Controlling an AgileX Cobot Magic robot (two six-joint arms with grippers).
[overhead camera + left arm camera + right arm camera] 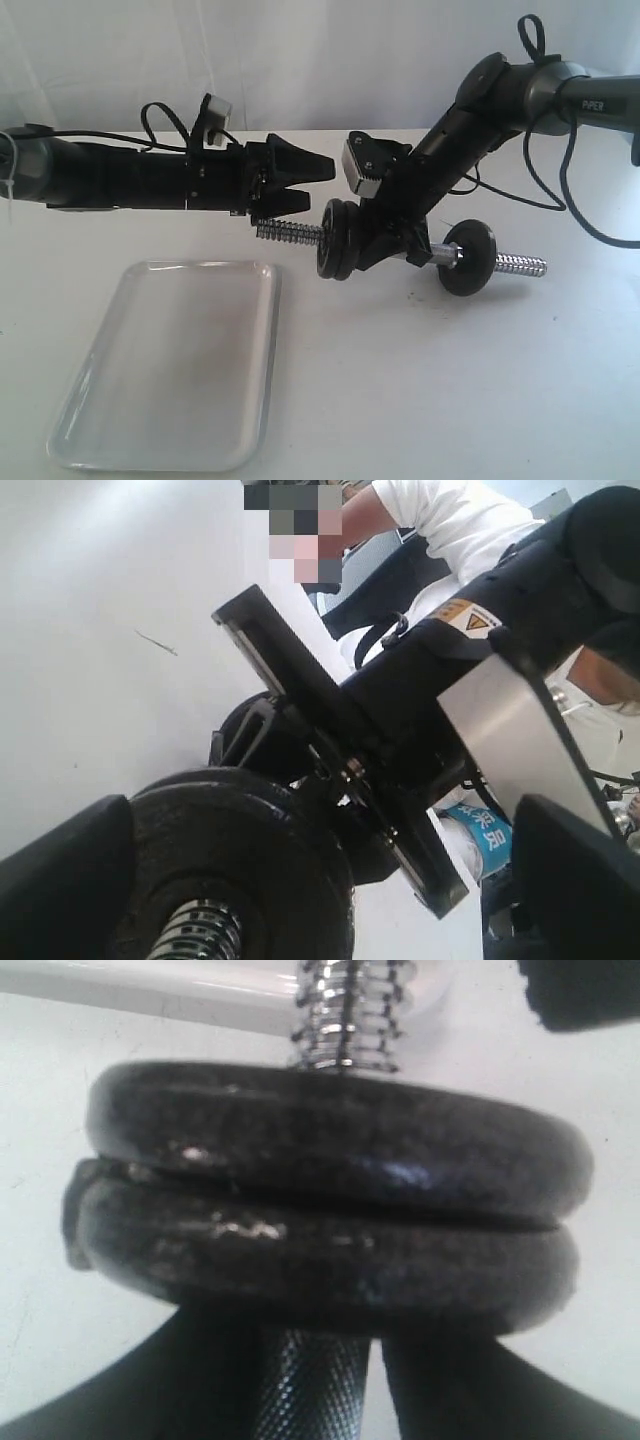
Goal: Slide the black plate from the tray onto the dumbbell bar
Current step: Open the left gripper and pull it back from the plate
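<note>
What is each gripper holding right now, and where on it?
The right gripper holds the dumbbell bar by its knurled middle, beside the two stacked black plates. The left gripper is open, holding nothing.

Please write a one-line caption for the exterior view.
Right gripper holds the dumbbell bar; open left gripper near its threaded end and two stacked black plates.

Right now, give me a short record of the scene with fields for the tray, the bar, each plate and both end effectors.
tray: front left on the table, no plate in it
dumbbell bar: roughly level, both threaded ends bare
outer black plate: on the bar, nearest the left threaded end
inner black plate: pressed against the outer one
third black plate: on the bar's right side
left end effector: open, at the left threaded end
right end effector: shut on the bar's middle
</note>
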